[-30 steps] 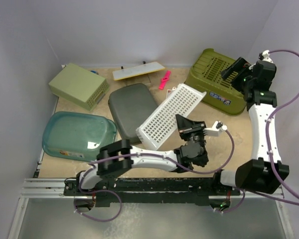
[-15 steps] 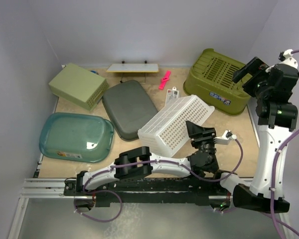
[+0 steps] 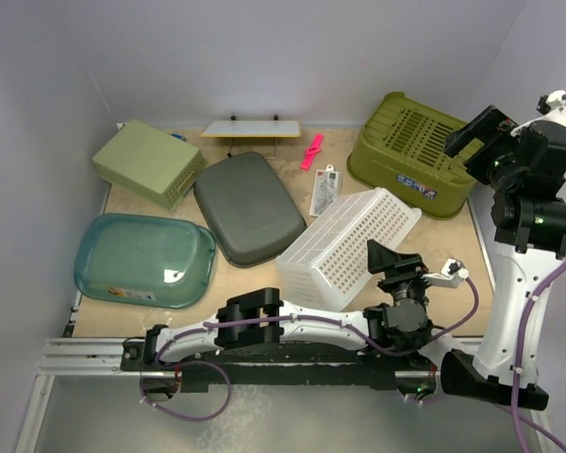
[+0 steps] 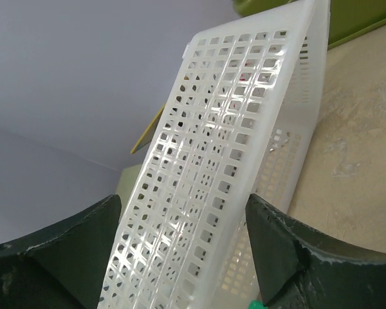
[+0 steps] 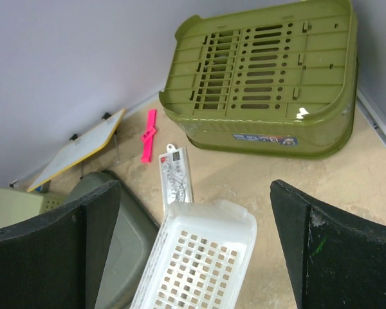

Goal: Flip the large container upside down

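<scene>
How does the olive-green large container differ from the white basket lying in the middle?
The large container is olive green with closed sides, slotted only in its upturned base; the white basket is an open grid all over. The large container bears a side label; the white basket shows none. The large container stands at the far right; the white basket lies nearer, in the middle. Both are rectangular plastic.

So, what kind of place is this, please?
Probably a robot lab test cell: plain walls enclose the table, left arm and right arm are bolted to a rail, and mostly plastic tubs like the large container lie about.
</scene>
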Available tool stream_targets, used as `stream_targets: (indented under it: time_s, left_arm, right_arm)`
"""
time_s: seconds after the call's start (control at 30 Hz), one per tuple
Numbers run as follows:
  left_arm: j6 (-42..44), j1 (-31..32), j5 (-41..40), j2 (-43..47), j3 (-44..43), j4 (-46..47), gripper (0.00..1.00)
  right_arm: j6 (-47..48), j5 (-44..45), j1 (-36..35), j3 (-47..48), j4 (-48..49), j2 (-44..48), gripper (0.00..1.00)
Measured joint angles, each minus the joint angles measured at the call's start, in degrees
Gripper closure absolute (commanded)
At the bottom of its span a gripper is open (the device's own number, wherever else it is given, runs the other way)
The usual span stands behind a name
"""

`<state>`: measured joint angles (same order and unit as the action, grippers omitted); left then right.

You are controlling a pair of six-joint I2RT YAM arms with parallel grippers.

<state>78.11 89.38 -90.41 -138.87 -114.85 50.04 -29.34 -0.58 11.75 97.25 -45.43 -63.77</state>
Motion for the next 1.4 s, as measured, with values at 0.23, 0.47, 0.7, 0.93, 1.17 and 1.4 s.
stream_targets:
  time_s: [0.23,0.47,0.7,0.93,1.17,1.4]
  left_arm:
    - [-8.15,0.04,0.04,1.38,4.11,-4.09,0.18]
    - [-48.92,0.00,4.13,4.22,-2.16,-52.26,0.17]
    - [-72.04,-0.09,16.20,11.74,-2.32,-73.99,0.17]
    - [-83.71,-1.62,33.40,16.72,-2.25,-80.89,0.17]
    - [-90.07,-4.35,46.14,20.28,-0.50,-82.51,0.17]
    - [-93.70,-5.62,50.49,26.12,3.61,-83.80,0.17]
  right_arm:
    - [-0.02,-0.44,0.00,0.55,-0.42,0.96,0.00]
    - [-0.09,-0.52,0.00,-0.68,-0.48,0.81,0.00]
    - [-0.09,-0.63,0.00,-2.43,0.00,0.70,0.00]
    - [0.11,-0.92,0.00,-3.67,0.33,0.46,0.00]
    - [0.61,-1.53,0.00,-4.02,0.33,0.46,0.00]
    - [3.43,-6.80,0.00,-7.39,2.38,1.22,0.01]
